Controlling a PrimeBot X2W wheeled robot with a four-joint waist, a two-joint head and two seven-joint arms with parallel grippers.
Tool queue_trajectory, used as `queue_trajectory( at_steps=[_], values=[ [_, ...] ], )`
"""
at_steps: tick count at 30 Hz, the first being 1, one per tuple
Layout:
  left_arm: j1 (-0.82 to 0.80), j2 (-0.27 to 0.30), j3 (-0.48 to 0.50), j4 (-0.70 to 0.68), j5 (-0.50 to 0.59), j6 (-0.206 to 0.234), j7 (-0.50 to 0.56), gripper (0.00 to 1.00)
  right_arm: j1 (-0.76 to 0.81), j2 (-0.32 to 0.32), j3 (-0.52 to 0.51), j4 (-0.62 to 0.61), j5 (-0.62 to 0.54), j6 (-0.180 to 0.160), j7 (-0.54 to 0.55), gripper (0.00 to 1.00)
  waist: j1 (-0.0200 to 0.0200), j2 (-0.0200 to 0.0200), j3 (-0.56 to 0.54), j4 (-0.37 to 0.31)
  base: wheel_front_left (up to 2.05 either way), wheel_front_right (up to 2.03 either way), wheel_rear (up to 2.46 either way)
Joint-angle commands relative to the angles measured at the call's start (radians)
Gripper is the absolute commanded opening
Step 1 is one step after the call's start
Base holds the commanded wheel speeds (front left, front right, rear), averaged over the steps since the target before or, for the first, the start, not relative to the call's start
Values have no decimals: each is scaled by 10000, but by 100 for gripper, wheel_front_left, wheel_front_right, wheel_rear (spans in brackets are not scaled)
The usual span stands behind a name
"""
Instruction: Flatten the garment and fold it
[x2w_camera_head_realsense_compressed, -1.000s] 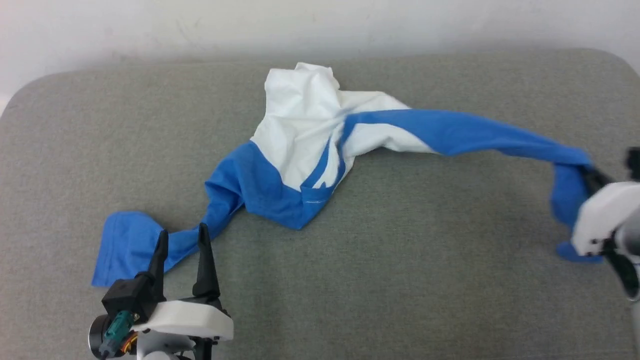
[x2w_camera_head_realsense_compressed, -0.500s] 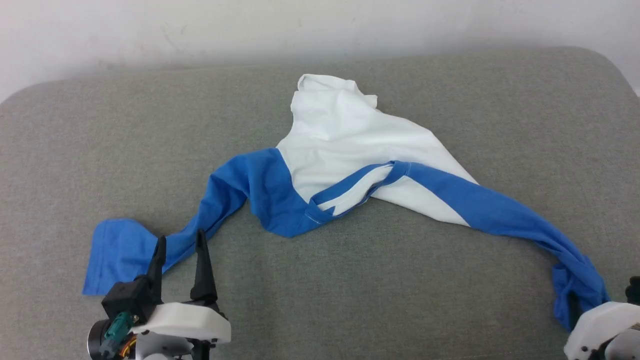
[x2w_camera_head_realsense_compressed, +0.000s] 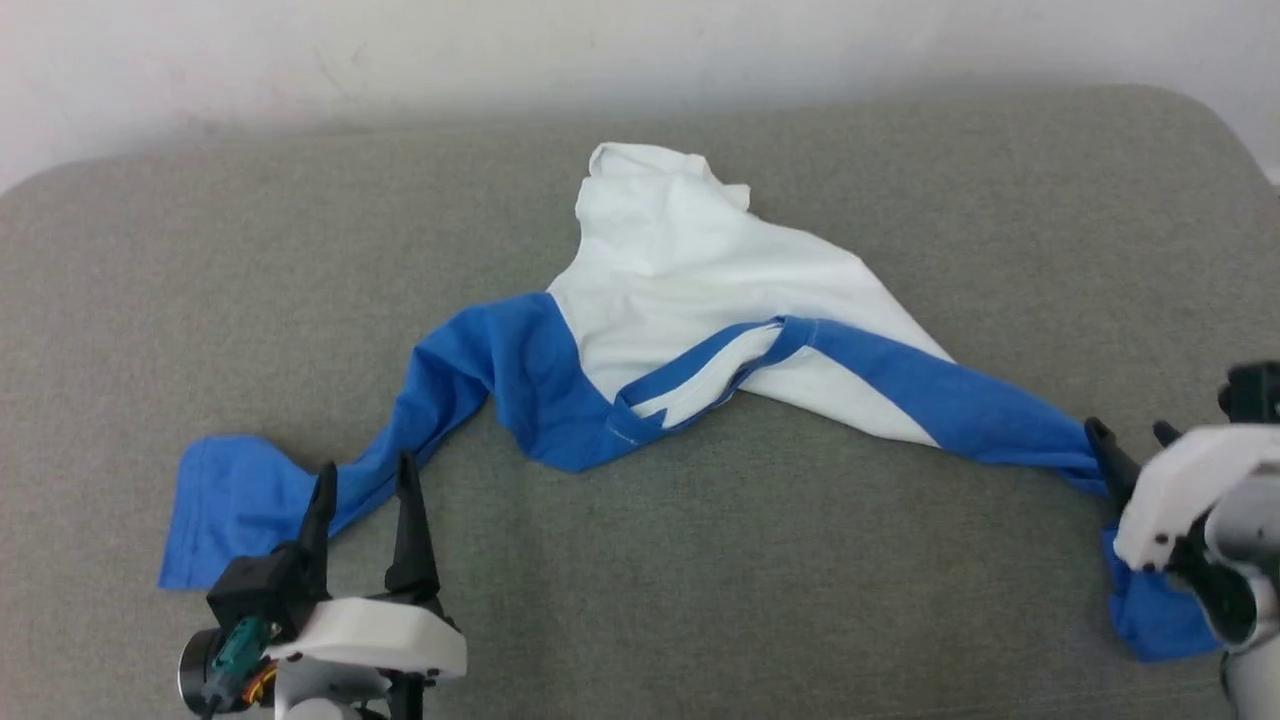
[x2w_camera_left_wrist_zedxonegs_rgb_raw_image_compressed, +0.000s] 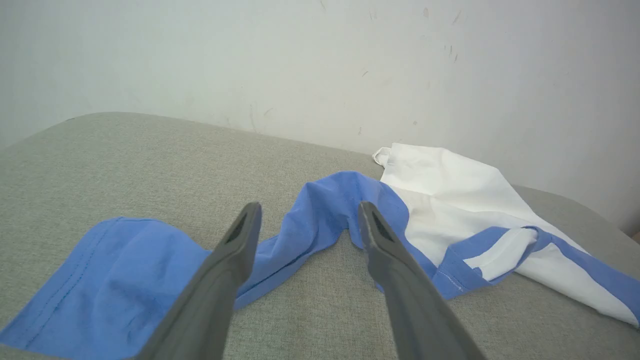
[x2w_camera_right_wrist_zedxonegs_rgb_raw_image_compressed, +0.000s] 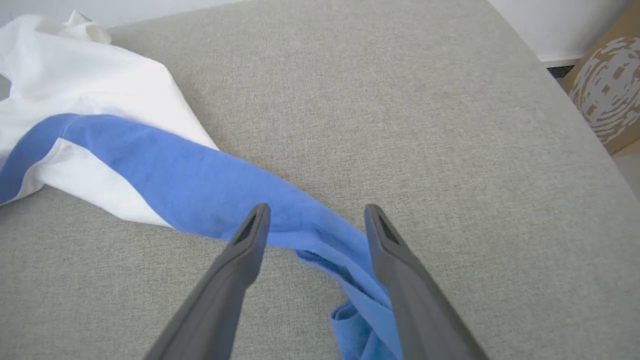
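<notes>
Shirt (x2w_camera_head_realsense_compressed: 690, 290) lay with sleeves (x2w_camera_head_realsense_compressed: 960, 410) stretched out sideways, body bunched, so flattening was partial and no fold made. Left tool (x2w_camera_head_realsense_compressed: 365, 465) and right tool (x2w_camera_head_realsense_compressed: 1130, 430) both gaped, grasping nothing

The grey surface (x2w_camera_head_realsense_compressed: 760, 600) is seen steeply from above in the head view, with the wall (x2w_camera_head_realsense_compressed: 600, 50) along the top edge. Lower, closer views are given from both wrists. The garment (x2w_camera_head_realsense_compressed: 690, 270) is shared by all three.
</notes>
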Motion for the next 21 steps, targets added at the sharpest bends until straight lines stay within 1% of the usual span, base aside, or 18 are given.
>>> queue_trajectory(
  at_steps=[1, 4, 6, 10, 13, 15, 16, 17, 18, 19, 21],
  values=[
    [-206, 7, -29, -65, 72, -62, -44, 100, -334, -166, 173, 103, 92, -9, 337, 100, 1, 0, 353, 232, 0, 0, 0],
    [-434, -29, -92, -120, 120, -85, -45, 100, -986, -550, 701, 633, 346, -9, 1392, 100, 1, 0, 759, 466, 0, 0, 0],
    [-577, -74, -123, -163, 151, -96, -45, 100, -1369, -758, 973, 952, 444, -9, 1872, 100, 1, 0, 1027, 590, 0, 0, 0],
    [-773, -174, -147, -250, 237, -88, -46, 100, -1998, -998, 1380, 1623, 444, -9, 2340, 100, 1, 0, 1486, 719, 0, 0, 0],
    [-869, -238, -155, -214, 287, -112, -46, 100, -2284, -1043, 1592, 2371, 375, -9, 2629, 100, 1, 0, 1654, 738, 0, 0, 0],
    [-907, -275, -156, -150, 316, -148, -46, 100, -2316, -1015, 1756, 2976, 402, -9, 3111, 100, 1, 0, 1657, 749, 0, 0, 0],
    [-914, -292, -150, -115, 325, -165, -46, 100, -2308, -972, 1851, 3218, 463, -9, 3373, 67, 1, 0, 1641, 748, 0, 0, 0],
    [-918, -308, -141, -76, 333, -178, -46, 100, -2310, -930, 1923, 3384, 559, -9, 3556, 42, 1, 0, 1611, 742, 0, 0, 0],
    [-918, -325, -126, -32, 336, -190, -46, 100, -2311, -911, 2033, 3465, 619, -9, 3632, 25, 1, 0, 1563, 728, 0, 0, 0],
    [-913, -340, -102, 10, 337, -194, -46, 100, -2324, -900, 2131, 3478, 697, -9, 3615, 0, 1, 0, 1503, 696, 0, 0, 0],
    [-887, -367, -60, 83, 342, -208, -46, 100, -2419, -957, 2245, 3270, 757, -9, 3085, 0, 1, 0, 1346, 624, 0, 0, 0]
  ],
)
